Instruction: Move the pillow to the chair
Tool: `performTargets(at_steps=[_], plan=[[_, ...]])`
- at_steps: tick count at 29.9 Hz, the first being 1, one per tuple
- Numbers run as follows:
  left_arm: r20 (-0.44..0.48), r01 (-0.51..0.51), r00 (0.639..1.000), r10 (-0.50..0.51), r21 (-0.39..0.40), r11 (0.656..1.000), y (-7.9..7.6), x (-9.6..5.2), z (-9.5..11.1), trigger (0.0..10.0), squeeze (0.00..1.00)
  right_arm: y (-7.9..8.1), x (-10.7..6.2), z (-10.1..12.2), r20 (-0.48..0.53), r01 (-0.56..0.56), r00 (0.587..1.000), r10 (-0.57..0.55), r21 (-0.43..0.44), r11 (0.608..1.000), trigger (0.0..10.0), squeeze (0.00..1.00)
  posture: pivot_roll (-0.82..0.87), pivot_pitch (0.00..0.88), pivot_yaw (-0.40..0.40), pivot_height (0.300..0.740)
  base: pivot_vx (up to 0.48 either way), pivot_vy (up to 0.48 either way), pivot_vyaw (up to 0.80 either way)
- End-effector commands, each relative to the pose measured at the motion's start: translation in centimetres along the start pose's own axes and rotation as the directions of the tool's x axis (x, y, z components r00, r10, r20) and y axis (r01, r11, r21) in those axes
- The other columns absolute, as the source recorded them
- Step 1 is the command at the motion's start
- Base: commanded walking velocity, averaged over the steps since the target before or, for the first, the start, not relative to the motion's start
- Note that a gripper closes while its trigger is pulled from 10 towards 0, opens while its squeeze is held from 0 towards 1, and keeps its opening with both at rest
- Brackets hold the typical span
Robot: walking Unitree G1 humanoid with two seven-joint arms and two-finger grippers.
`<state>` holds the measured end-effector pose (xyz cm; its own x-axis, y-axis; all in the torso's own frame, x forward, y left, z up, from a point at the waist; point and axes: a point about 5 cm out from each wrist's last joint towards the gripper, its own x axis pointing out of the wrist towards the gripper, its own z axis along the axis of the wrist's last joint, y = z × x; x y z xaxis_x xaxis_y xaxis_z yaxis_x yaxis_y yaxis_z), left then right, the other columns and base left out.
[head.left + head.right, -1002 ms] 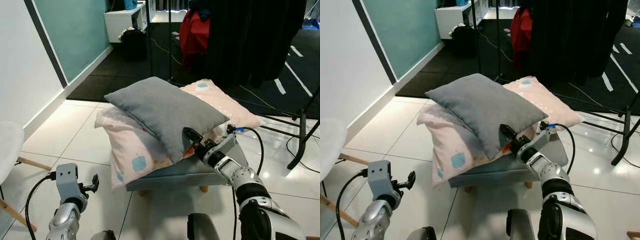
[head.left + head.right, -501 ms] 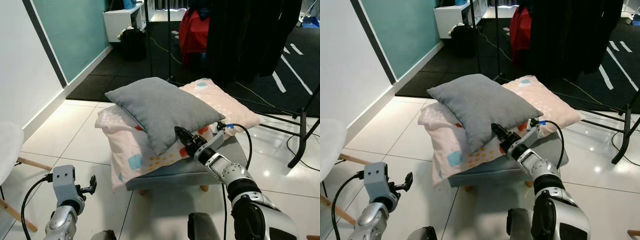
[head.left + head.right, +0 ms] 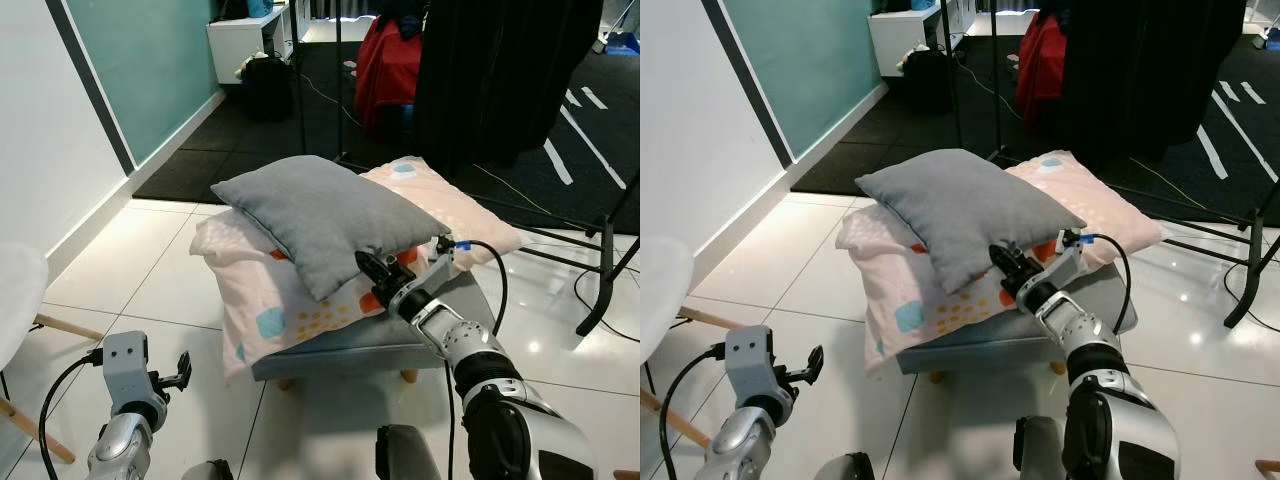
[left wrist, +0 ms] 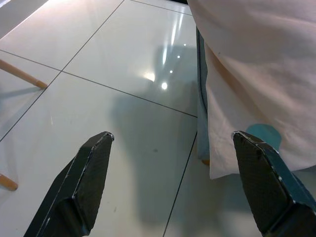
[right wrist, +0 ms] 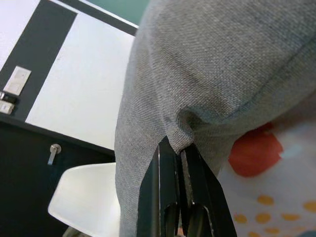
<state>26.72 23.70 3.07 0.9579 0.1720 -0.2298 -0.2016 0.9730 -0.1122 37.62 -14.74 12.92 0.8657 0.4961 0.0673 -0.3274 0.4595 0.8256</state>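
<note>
Grey pillow (image 3: 318,215) edge pinched in right gripper (image 3: 368,267) jaws; left gripper (image 4: 173,185) jaws wide, empty.

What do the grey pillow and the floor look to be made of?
Grey pillow: matte woven fabric; the right wrist view shows fine weave where the right gripper pinches its edge. Floor: glossy tile, probably ceramic, with grout lines and light reflections.
</note>
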Motion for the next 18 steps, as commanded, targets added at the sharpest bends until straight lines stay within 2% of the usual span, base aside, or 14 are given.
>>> performTargets(at_steps=[1, 3, 4, 5, 7, 9, 10, 13, 14, 16, 17, 18], plan=[[-0.004, -0.016, 1.0, 0.016, -0.001, 1.0, 0.6, 0.0, 0.2, 10.0, 0.0, 0.7, 0.3, 0.4, 0.002, -0.044, 0.999, 0.044, -0.07, 0.997, 0.0, 0.0, -0.08, 0.12, 0.039, 0.54, 0.0, 0.0, 0.0], [0.001, -0.016, 1.0, 0.016, -0.004, 1.0, 0.5, 0.1, 0.3, 10.0, 0.0, 1.3, 0.5, 0.8, 0.0, -0.076, 0.997, 0.077, -0.105, 0.992, 0.0, 0.0, -0.08, 0.116, 0.037, 0.54, 0.0, 0.0, 0.0], [0.009, -0.015, 1.0, 0.015, -0.007, 1.0, 0.3, 0.2, 0.5, 10.0, 0.0, 2.3, 0.6, 1.3, -0.002, -0.137, 0.99, 0.138, -0.126, 0.983, 0.0, 0.0, -0.09, 0.111, 0.035, 0.545, 0.0, 0.0, 0.0], [0.009, -0.015, 1.0, 0.015, -0.007, 1.0, 0.3, 0.2, 0.5, 10.0, 0.0, 2.3, 0.6, 1.3, -0.002, -0.137, 0.99, 0.138, -0.126, 0.983, 0.0, 0.0, -0.09, 0.111, 0.035, 0.545, 0.0, 0.0, 0.0], [0.019, -0.011, 1.0, 0.011, -0.012, 1.0, 0.0, 0.5, 0.8, 10.0, 0.0, 4.1, 0.8, 2.2, -0.003, -0.239, 0.97, 0.241, -0.166, 0.957, 0.0, 0.0, -0.1, 0.103, 0.032, 0.555, 0.0, 0.0, 0.0], [0.019, -0.011, 1.0, 0.011, -0.012, 1.0, 0.0, 0.5, 0.8, 10.0, 0.0, 4.1, 0.8, 2.2, -0.003, -0.239, 0.97, 0.241, -0.166, 0.957, 0.0, 0.0, -0.1, 0.103, 0.032, 0.555, 0.0, 0.0, 0.0], [0.024, -0.008, 1.0, 0.008, -0.013, 1.0, -0.2, 0.6, 0.9, 10.0, 0.0, 4.9, 0.8, 2.7, -0.001, -0.275, 0.96, 0.279, -0.178, 0.945, 0.0, 0.0, -0.1, 0.096, 0.029, 0.56, 0.0, 0.0, 0.0], [0.029, -0.004, 1.0, 0.005, -0.013, 1.0, -0.4, 0.8, 1.1, 10.0, 0.0, 5.6, 0.8, 3.1, 0.0, -0.303, 0.951, 0.309, -0.191, 0.934, 0.0, 0.0, -0.11, 0.087, 0.026, 0.565, 0.0, 0.0, 0.0], [0.034, -0.001, 0.999, 0.001, -0.015, 1.0, -0.6, 1.0, 1.3, 10.0, 0.0, 6.4, 0.9, 3.6, 0.002, -0.334, 0.94, 0.341, -0.204, 0.92, 0.0, 0.0, -0.11, 0.078, 0.021, 0.57, 0.0, 0.0, 0.0], [0.034, -0.001, 0.999, 0.001, -0.015, 1.0, -0.6, 1.0, 1.3, 10.0, 0.0, 6.4, 0.9, 3.6, 0.002, -0.334, 0.94, 0.341, -0.204, 0.92, 0.0, 0.0, -0.11, 0.078, 0.021, 0.57, 0.0, 0.0, 0.0], [0.037, 0.002, 0.999, -0.001, -0.017, 1.0, -0.7, 1.2, 1.4, 10.0, 0.0, 7.3, 0.9, 4.1, 0.001, -0.371, 0.925, 0.381, -0.219, 0.902, 0.0, 0.0, -0.12, 0.067, 0.02, 0.575, 0.0, 0.0, 0.0], [0.037, 0.002, 0.999, -0.001, -0.017, 1.0, -0.7, 1.2, 1.4, 10.0, 0.0, 7.3, 0.9, 4.1, 0.001, -0.371, 0.925, 0.381, -0.219, 0.902, 0.0, 0.0, -0.12, 0.067, 0.02, 0.575, 0.0, 0.0, 0.0]])
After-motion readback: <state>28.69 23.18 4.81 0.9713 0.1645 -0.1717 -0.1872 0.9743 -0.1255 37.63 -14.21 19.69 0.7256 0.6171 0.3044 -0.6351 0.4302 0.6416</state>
